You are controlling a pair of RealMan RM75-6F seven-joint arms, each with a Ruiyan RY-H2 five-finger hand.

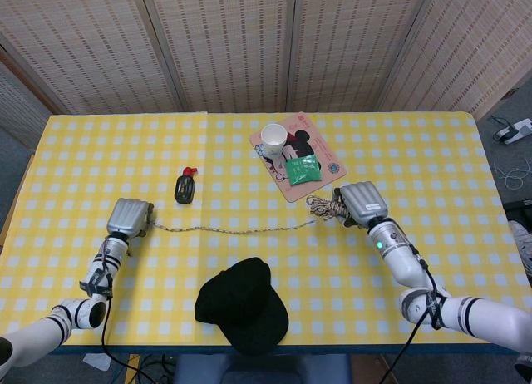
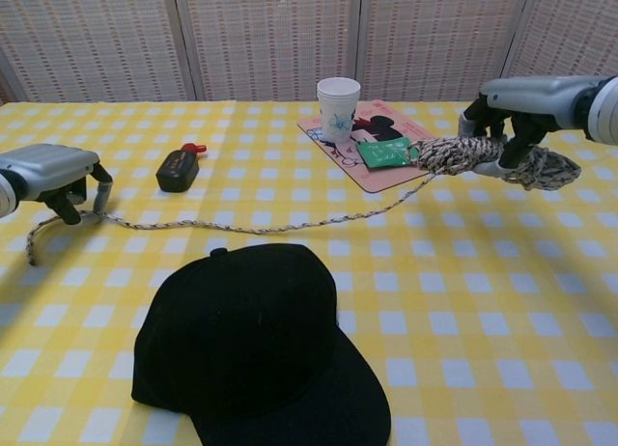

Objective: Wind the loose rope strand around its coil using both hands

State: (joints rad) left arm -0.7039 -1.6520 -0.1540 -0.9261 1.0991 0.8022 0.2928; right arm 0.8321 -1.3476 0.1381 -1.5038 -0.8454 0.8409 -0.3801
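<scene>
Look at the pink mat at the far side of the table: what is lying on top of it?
On the pink mat stand a white paper cup and a green packet. A cartoon print shows between them; whatever is printed beneath the cup and packet is covered.

Yellow-and-white checked tablecloth (image 2: 483,301), black cap (image 2: 256,345), speckled beige rope coil (image 2: 483,156), white cup (image 2: 338,108), green packet (image 2: 384,153)

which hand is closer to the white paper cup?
Right. The right hand holds the speckled rope coil just past the pink mat the white paper cup stands on; the left hand pinches the loose strand far across the table.
</scene>
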